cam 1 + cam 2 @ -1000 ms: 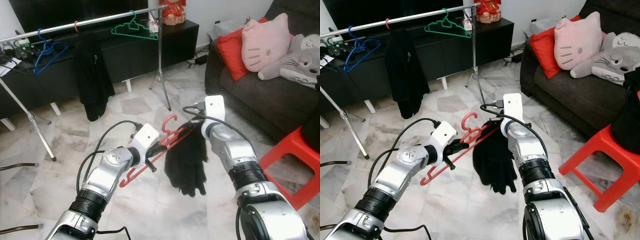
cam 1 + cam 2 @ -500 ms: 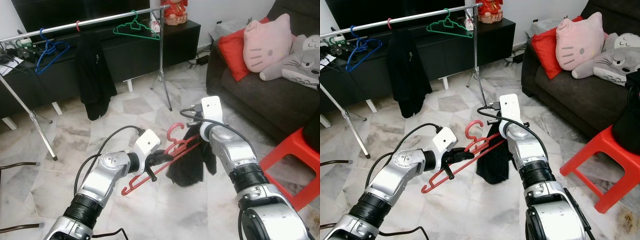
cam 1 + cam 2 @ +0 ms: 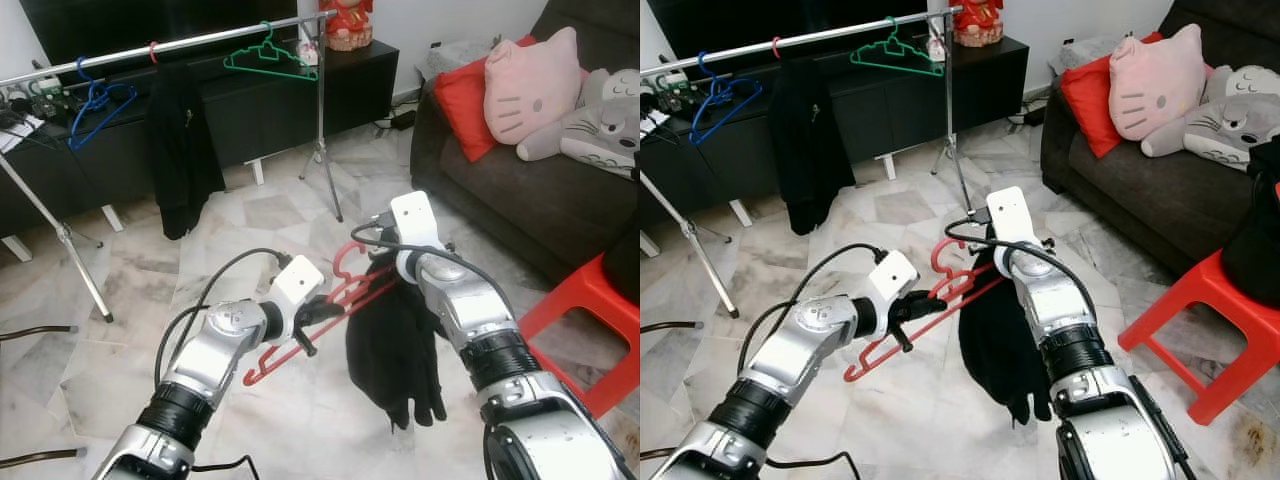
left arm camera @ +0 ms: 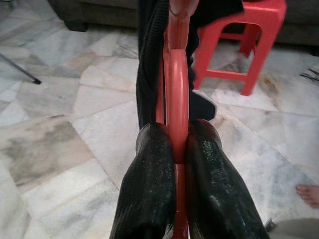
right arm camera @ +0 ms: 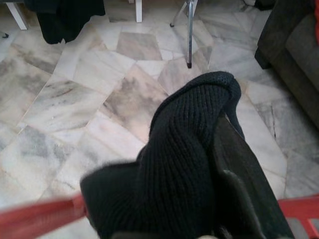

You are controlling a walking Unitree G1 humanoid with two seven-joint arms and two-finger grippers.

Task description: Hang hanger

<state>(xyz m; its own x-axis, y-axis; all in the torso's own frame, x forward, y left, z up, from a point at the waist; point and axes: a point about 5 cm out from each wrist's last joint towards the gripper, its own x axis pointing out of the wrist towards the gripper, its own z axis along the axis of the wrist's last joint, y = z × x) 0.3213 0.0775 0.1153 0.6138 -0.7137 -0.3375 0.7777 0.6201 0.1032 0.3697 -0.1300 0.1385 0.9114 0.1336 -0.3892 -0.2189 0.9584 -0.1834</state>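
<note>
Plastic red hanger [image 3: 330, 300], light and stiff, sits mid-air between both arms above the marble floor [image 3: 100, 390]. Left gripper [image 4: 172, 149] pinches its bar firmly. Soft, limp black garment [image 3: 395, 340] drapes over it; right gripper [image 5: 219, 164] seems closed on the knit, though cloth hides the fingers.

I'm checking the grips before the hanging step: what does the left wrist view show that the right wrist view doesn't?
Left wrist view: the left pincer shut on the red hanger, a red stool behind, and a person's bare toes at the frame's edge.

Right wrist view: the right pincer wrapped in the black knit garment, and the clothes rack's foot.

Both: the garment, the hanger and the marble floor.
</note>
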